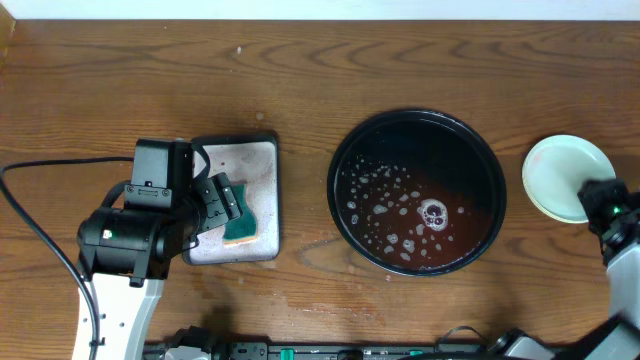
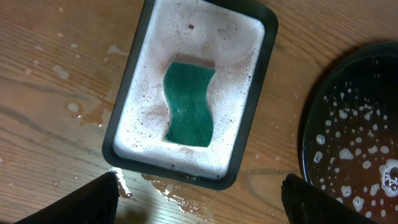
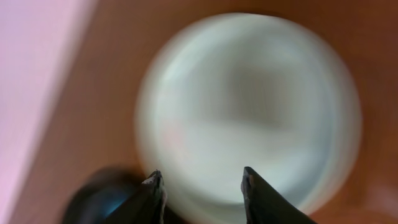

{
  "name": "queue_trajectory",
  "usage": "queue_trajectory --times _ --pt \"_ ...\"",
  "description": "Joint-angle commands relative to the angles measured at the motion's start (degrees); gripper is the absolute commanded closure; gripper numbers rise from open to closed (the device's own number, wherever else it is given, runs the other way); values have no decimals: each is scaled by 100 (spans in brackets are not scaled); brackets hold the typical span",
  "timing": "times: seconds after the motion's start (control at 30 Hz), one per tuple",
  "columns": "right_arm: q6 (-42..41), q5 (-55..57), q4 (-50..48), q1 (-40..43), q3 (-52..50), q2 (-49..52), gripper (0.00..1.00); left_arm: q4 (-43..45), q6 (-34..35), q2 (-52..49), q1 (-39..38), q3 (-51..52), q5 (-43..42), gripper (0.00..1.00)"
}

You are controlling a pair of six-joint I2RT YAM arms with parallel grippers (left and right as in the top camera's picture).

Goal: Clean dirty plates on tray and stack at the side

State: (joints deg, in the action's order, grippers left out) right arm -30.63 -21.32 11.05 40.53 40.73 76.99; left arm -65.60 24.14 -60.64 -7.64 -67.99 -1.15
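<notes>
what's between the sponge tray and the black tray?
Nothing. Only a bare stretch of wooden tabletop separates the silver sponge tray from the black tray. It shows in the overhead and left wrist views.

1. Pretty sure this is a robot lab bench: a black arm [image 1: 125, 235] stands at the front of a wood-grain worktop [image 1: 320, 70], its cable [image 1: 70, 161] trailing loose.
2. The dishwashing looks staged: a sudsy silver tray [image 1: 255, 160] with a sponge [image 2: 189, 102], and a wet black tray [image 1: 440, 150].
</notes>
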Motion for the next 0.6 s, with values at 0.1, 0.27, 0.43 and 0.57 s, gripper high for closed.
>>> queue_trajectory --times 0.1,0.27,0.43,0.57 --pt "1045 -2658 560 -1268 162 -1906 64 -15 9 -2 17 -74 26 16" --pt "1521 -2658 1370 -2581 162 -2964 56 -15 9 -2 17 -74 26 16" --pt "1521 -2614 1602 -3604 160 -3622 1 -15 9 -2 17 -74 26 16" --pt "1526 -2710 1600 -4011 160 -3851 1 -15 9 -2 17 -74 26 16"
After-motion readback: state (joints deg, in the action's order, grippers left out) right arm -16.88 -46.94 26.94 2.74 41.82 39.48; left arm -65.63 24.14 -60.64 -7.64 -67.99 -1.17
